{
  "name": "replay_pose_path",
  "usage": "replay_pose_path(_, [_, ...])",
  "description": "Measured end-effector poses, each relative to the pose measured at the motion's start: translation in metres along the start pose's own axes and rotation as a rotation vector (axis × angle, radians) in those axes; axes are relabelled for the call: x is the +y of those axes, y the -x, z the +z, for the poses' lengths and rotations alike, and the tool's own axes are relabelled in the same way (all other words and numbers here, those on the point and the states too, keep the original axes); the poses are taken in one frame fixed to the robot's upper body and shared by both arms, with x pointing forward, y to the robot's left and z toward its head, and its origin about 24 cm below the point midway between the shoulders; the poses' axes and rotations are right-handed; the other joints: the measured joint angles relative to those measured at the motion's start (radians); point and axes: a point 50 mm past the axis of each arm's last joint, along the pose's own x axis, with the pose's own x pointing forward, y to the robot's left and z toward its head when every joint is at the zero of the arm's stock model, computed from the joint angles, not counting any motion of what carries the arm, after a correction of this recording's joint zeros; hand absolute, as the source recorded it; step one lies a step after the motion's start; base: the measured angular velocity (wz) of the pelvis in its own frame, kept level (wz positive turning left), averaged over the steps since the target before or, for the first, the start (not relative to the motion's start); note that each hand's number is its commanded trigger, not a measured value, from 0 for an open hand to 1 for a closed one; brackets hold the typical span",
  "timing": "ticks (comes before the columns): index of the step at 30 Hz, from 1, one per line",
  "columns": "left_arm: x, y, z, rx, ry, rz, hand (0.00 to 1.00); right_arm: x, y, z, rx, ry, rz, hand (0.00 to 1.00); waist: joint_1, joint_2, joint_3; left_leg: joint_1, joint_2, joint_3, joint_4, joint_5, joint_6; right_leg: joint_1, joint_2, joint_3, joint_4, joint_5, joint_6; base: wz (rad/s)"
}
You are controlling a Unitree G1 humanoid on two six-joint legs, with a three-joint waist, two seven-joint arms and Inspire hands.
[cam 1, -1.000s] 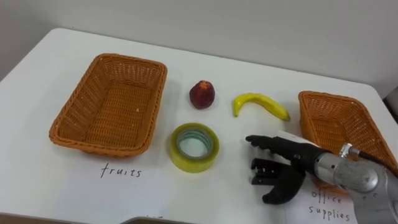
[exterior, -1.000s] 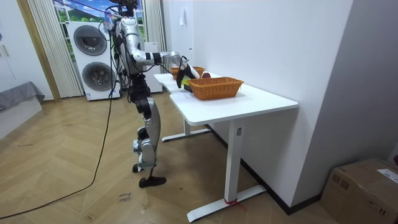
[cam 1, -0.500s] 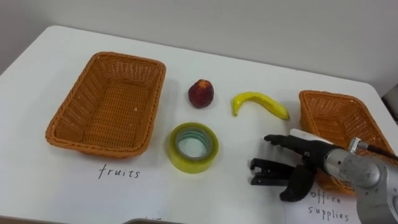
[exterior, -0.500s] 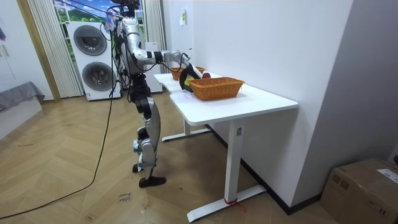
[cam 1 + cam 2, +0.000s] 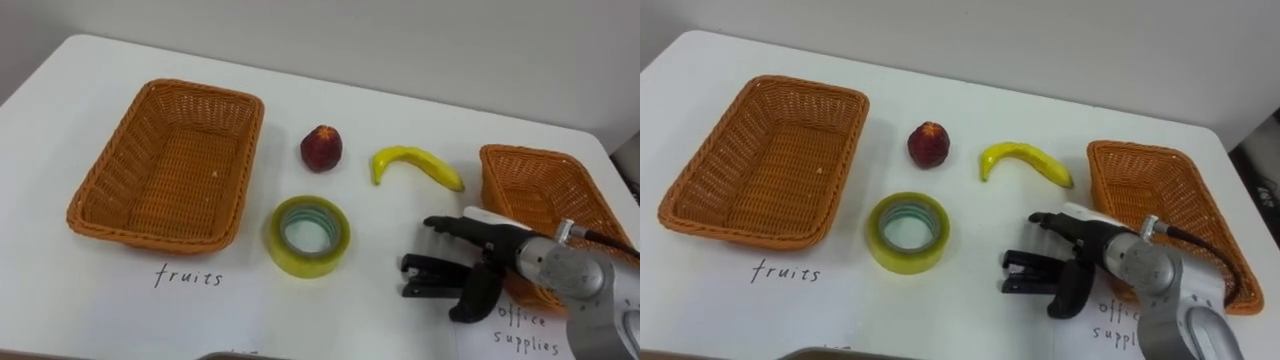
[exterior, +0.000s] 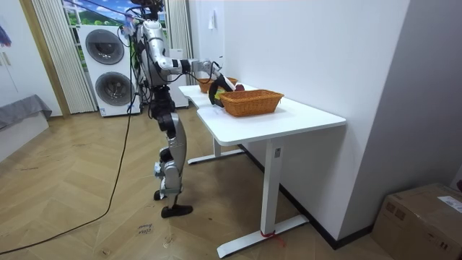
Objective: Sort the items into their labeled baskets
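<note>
Your right hand point(image 5: 490, 258) is reaching in from the lower right and hanging low over the white table point(image 5: 400, 110), and I cannot tell whether it is touching the surface. Its fingers point(image 5: 432, 266) are lying straight and spread, pointing off to the hand's left, with the thumb drooping toward you, so the hand is standing wide open and gripping nothing. The yellow tape roll point(image 5: 307, 236) is lying flat out past the fingertips, apart from them, with bare table showing in the gap. The banana point(image 5: 415, 165) is resting on the table just beyond the hand, on its far side, not touching it. The reddish round fruit point(image 5: 321, 148) is sitting farther off, beyond the hand and to its left, past the banana's stem end. The smaller wicker basket point(image 5: 525, 154) is sitting right beside the hand on its right, and the wrist is overlapping that basket's near left corner. The larger wicker basket point(image 5: 150, 236) is lying well away to the hand's left, beyond the tape roll, holding none of the items. In the room view you are standing upright at the table's long side with that arm stretching out over it
</note>
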Motion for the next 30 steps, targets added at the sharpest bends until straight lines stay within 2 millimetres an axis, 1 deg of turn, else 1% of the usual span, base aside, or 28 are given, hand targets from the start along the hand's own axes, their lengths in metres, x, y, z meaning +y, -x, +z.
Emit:
replay_pose_path(8, [-0.001,0.0,0.0,0.002,-0.019,0.03,0.0,0.001,-0.001,0.0,0.013,0.003,-0.008,0.0,0.0,0.005,-0.0006,0.0,-0.001,0.0,0.001,0.0,0.0,0.001,0.001,0.002,0.0,0.002,0.0,0.0])
replay_pose_path(10, [-0.003,0.001,0.0,0.002,-0.017,0.029,0.0,0.001,-0.001,0.0,0.019,0.008,-0.018,0.0,-0.001,0.013,-0.0001,0.001,-0.001,0.001,0.001,0.0,0.0,0.001,0.001,0.012,0.0,0.003,0.001,-0.02])
replay_pose_path(12, [-0.005,0.001,-0.001,0.001,-0.034,0.033,0.0,0.003,-0.001,0.002,0.018,0.018,-0.028,0.0,0.0,0.028,-0.0019,0.005,-0.001,0.006,0.0,0.0,0.0,0.001,0.001,0.013,0.0,0.004,0.002,-0.07])
replay_pose_path(13, [-0.004,0.001,-0.002,0.002,-0.036,0.038,0.0,0.003,-0.001,0.003,0.015,0.024,-0.029,0.0,0.0,0.031,-0.0023,0.005,-0.001,0.006,0.0,0.0,0.0,0.002,0.001,0.013,0.0,0.004,0.002,-0.05])
replay_pose_path(15, [-0.003,0.001,-0.003,0.007,-0.038,0.056,0.0,0.007,0.0,0.007,0.027,0.046,-0.035,0.0,-0.002,0.04,-0.0054,0.007,-0.001,0.007,-0.001,0.0,0.0,0.003,0.002,0.014,0.001,0.004,0.002,0.0])
replay_pose_path(17, [-0.003,0.002,-0.004,0.01,-0.039,0.061,0.0,0.009,0.0,0.009,0.029,0.037,-0.038,0.0,-0.002,0.044,-0.0054,0.011,-0.001,0.007,0.0,0.0,0.0,0.007,0.002,0.014,0.0,0.004,0.002,0.0])
replay_pose_path(24, [-0.009,0.004,0.002,-0.028,-0.064,0.049,0.0,0.013,-0.003,0.014,0.034,0.054,-0.034,0.0,-0.001,0.042,-0.0072,0.011,-0.001,0.004,0.001,0.0,0.001,0.01,0.0,0.009,0.002,0.004,0.002,0.0])
replay_pose_path(25, [-0.009,0.004,0.003,-0.032,-0.062,0.05,0.0,0.014,-0.003,0.014,0.034,0.054,-0.032,0.39,-0.002,0.042,-0.0075,0.012,-0.001,0.001,0.001,0.001,0.001,0.011,0.0,0.008,0.002,0.004,0.002,0.06])
replay_pose_path(26, [-0.009,0.004,0.006,-0.042,-0.06,0.05,0.0,0.014,-0.003,0.013,0.037,0.052,-0.029,0.66,-0.003,0.041,-0.0079,0.013,-0.001,-0.001,0.001,0.001,0.001,0.013,0.0,0.006,0.002,0.004,0.002,0.06])
replay_pose_path(27, [-0.009,0.004,0.007,-0.048,-0.058,0.051,0.0,0.015,-0.003,0.013,0.039,0.051,-0.026,1.0,-0.002,0.041,-0.0079,0.015,-0.001,-0.003,0.0,0.001,0.001,0.015,0.0,0.006,0.001,0.004,0.002,0.04])
replay_pose_path(30, [-0.009,0.004,0.01,-0.057,-0.057,0.051,0.0,0.015,-0.004,0.013,0.04,0.051,-0.023,1.0,-0.002,0.039,-0.0088,0.015,-0.001,-0.003,0.0,0.001,0.001,0.016,0.0,0.004,0.001,0.004,0.002,0.0])
